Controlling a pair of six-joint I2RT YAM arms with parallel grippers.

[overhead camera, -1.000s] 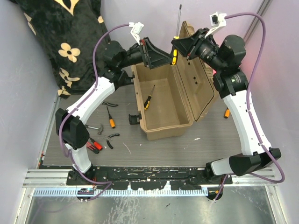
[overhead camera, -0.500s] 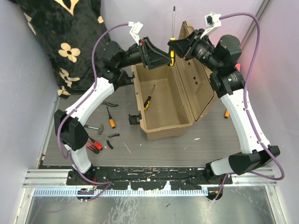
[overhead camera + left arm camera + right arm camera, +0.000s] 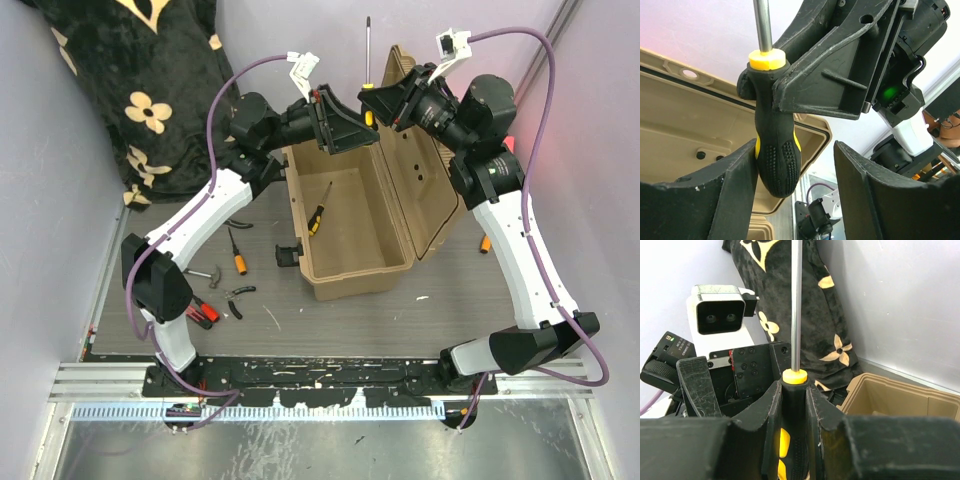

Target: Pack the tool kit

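From above: clamping the black-and-yellow-handled steel screwdriver (image 3: 368,60) in the closed right gripper (image 3: 372,100), over the far end of the open tan plastic toolbox (image 3: 345,283), tip pointing away. Left wrist: holding the left gripper (image 3: 794,155) open around the handle's butt, shaft upward. Right wrist: squeezing the handle, shaft running straight up.

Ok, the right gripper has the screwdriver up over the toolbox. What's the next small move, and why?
Probably shut the left gripper on the screwdriver handle. The right gripper is clamped just below the yellow collar, shaft pointing up. The handle's lower end sits between the left's open jaws, close against one. With that grip, the right could let go over the toolbox.
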